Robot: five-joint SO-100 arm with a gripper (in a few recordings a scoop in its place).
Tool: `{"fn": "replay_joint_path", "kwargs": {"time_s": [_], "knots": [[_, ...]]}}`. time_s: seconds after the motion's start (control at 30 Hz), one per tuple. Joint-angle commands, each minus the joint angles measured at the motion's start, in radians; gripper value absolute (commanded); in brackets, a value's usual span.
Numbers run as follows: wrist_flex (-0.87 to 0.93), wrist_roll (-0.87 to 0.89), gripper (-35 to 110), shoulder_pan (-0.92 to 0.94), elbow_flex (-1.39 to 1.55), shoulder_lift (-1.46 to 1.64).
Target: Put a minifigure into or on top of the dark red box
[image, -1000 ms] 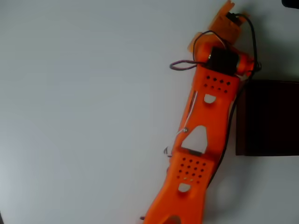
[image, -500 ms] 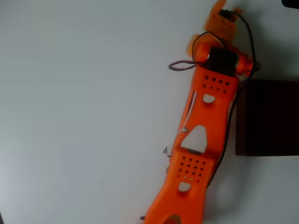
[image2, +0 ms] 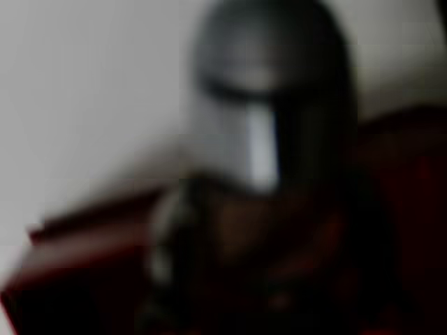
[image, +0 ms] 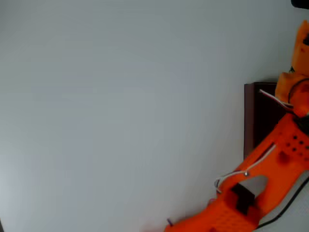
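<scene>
Dark red box (image: 256, 121): at 3 o'clock on the pale bench (image: 120, 121), overhead view, partly under the orange arm (image: 251, 198). Minifigure (image2: 272, 112): blurred, dark with a dark grey helmet-like head, close to the wrist lens, above the maroon wall (image2: 91, 258). End effector: apparently clamped on the figure, fingers not discernible, so cannot tell. Progress: carry judged near complete; release over the box outstanding

Bright orange plastic arm (image: 270, 193), dotted with small dark holes, white cable. Dark red rectangular box (image: 256, 116), near-black inside. Blurred dark grey minifigure (image2: 269, 118), pale streak. Plain pale grey-white surface (image: 120, 116).
</scene>
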Motion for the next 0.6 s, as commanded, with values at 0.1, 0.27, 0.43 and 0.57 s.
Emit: {"fn": "replay_joint_path", "kwargs": {"time_s": [0.1, 0.27, 0.43, 0.57], "knots": [[0.012, -0.100, 0, 0.106, 0.253, 0.135], [0.012, -0.144, 0, 0.146, 0.330, 0.080], [0.012, -0.175, 10, 0.176, 0.359, 0.032], [0.012, -0.195, 16, 0.184, 0.390, 0.032]]}}
